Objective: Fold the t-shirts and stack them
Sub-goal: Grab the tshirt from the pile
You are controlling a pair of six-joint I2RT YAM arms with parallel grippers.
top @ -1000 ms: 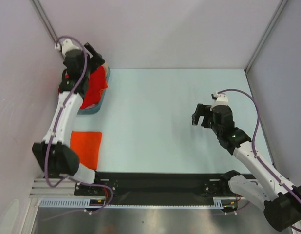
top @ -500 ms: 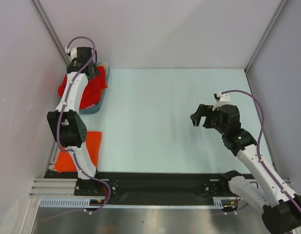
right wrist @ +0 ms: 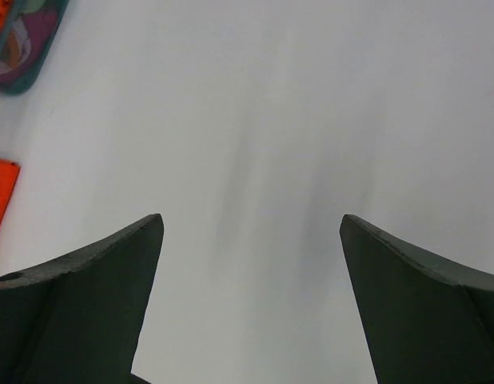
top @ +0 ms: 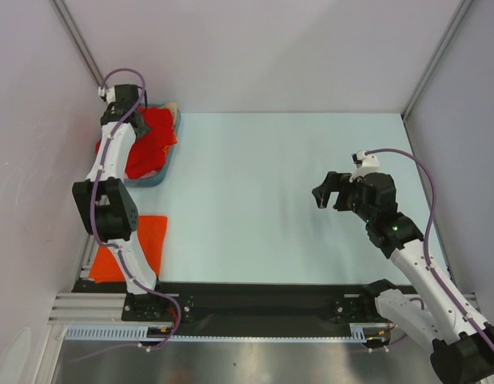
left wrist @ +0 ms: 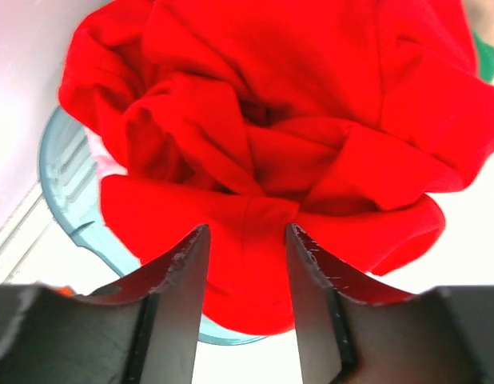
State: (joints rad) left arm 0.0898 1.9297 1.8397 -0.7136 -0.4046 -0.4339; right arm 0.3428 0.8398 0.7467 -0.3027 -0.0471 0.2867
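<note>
We're at the pick-up. The left gripper (left wrist: 245, 228) hangs over the crumpled bright red cloth t-shirt (left wrist: 263, 120) heaped in the blue-grey plastic basket (left wrist: 63, 172). Its jaws are narrowed about a fold, but I cannot tell if they bite yet. Next it must pinch firmly and lift clear. The right gripper (right wrist: 251, 218) waits wide over the pale surface (top: 271, 176). A second ago the left jaws gaped.

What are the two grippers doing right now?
Left gripper: part-open around the red t-shirt; grip cannot be told.
Right gripper: open, holding nothing.
</note>
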